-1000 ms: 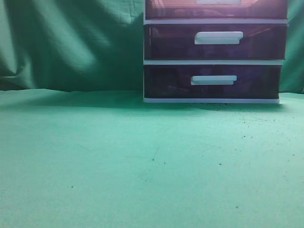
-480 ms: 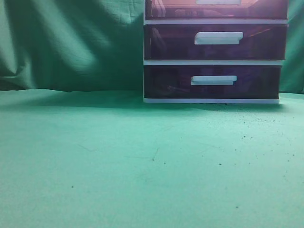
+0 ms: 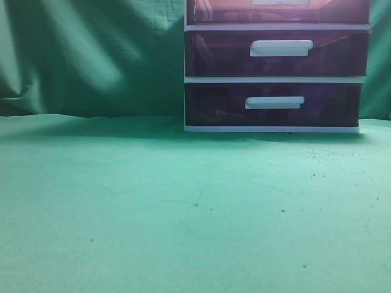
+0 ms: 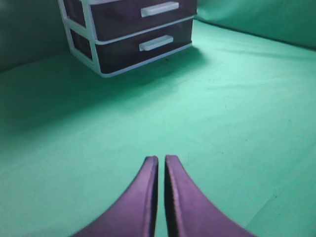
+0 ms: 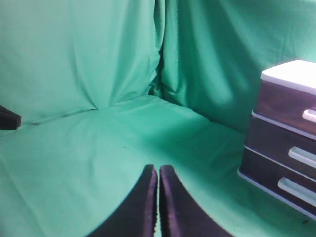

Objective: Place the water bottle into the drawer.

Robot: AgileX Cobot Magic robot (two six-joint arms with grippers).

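The drawer (image 3: 220, 12) is the reddish-purple top one of a white-framed unit (image 3: 275, 79). Only its lower strip shows at the exterior view's top edge, with a bit of its white handle (image 3: 281, 2). It looks closed in the right wrist view (image 5: 284, 101). The water bottle is not in any view. My left gripper (image 4: 161, 159) is shut and empty above the green cloth, well in front of the unit (image 4: 89, 54). My right gripper (image 5: 158, 169) is shut and empty, left of the unit. Neither gripper shows in the exterior view.
Two darker purple drawers (image 3: 275, 52) (image 3: 275, 105) with white handles sit below the top one. Green cloth (image 3: 183, 207) covers the table and hangs as a backdrop behind. A dark object (image 5: 9, 117) pokes in at the right wrist view's left edge.
The orange-red tint in the top drawer's front has not changed. Nothing has visibly moved.
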